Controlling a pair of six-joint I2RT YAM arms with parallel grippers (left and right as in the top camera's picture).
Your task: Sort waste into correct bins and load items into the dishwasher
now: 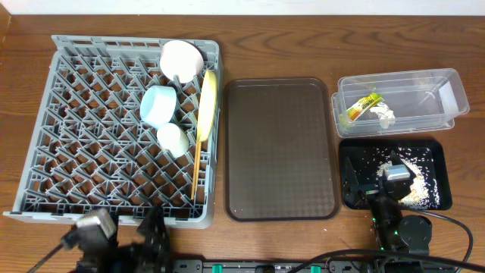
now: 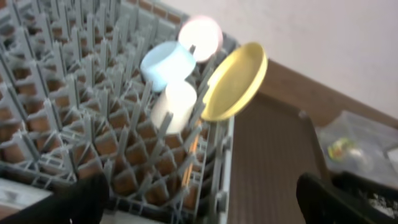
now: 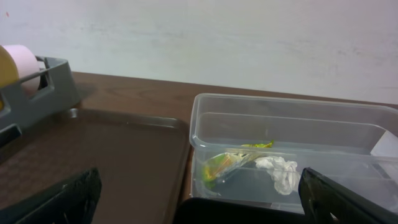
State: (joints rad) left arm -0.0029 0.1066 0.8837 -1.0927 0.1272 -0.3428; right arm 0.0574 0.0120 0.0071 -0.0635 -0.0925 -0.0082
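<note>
The grey dishwasher rack [image 1: 76,114] holds a white bowl [image 1: 182,59], a light blue bowl [image 1: 159,105], a small white cup [image 1: 173,139], a yellow-green plate [image 1: 208,102] standing on edge, and chopsticks [image 1: 197,171] along its right wall. The clear tub [image 1: 398,76] contains the snack wrapper [image 1: 362,106] and the crumpled tissue [image 1: 385,116]. Beige food scraps [image 1: 413,189] lie in the black tray [image 1: 439,152]. My left gripper [image 1: 129,229] [image 2: 202,208] hangs open at the rack's near edge, holding nothing. My right gripper [image 1: 371,186] [image 3: 202,205] is open and empty over the black tray's near left part.
A brown serving tray [image 1: 280,148] lies empty between the rack and the bins. The clear tub stands behind the black tray at the right. A pale wall rises behind the table's far edge.
</note>
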